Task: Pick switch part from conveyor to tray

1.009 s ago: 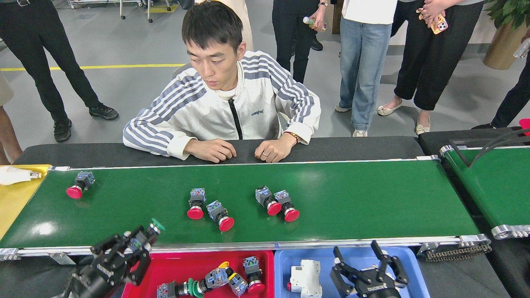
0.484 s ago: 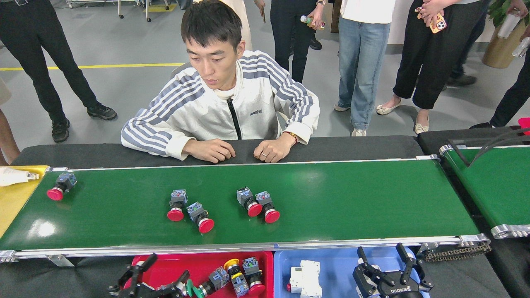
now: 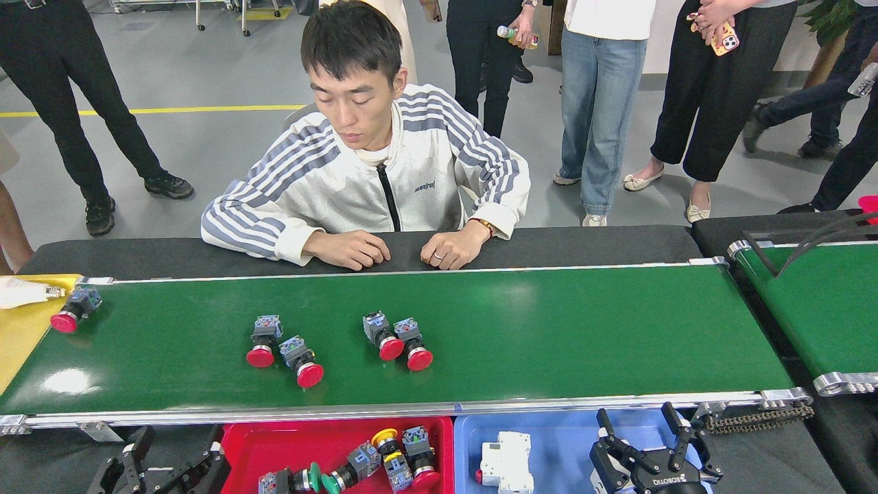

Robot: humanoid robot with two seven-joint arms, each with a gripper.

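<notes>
The left gripper [image 3: 167, 460] hangs low at the red tray's [image 3: 236, 449] left edge with its black fingers spread and nothing between them, while the right gripper [image 3: 650, 432] sits over the blue tray [image 3: 473, 429], fingers likewise apart and empty. In the red tray lie several switch parts [image 3: 384, 463], and a white block [image 3: 506, 461] rests in the blue one. Beyond them, on the conveyor [image 3: 549, 329], five red-capped switches lie on their sides: two touching pairs [image 3: 398, 337] near the middle and a single one [image 3: 74, 310] at the far left end.
</notes>
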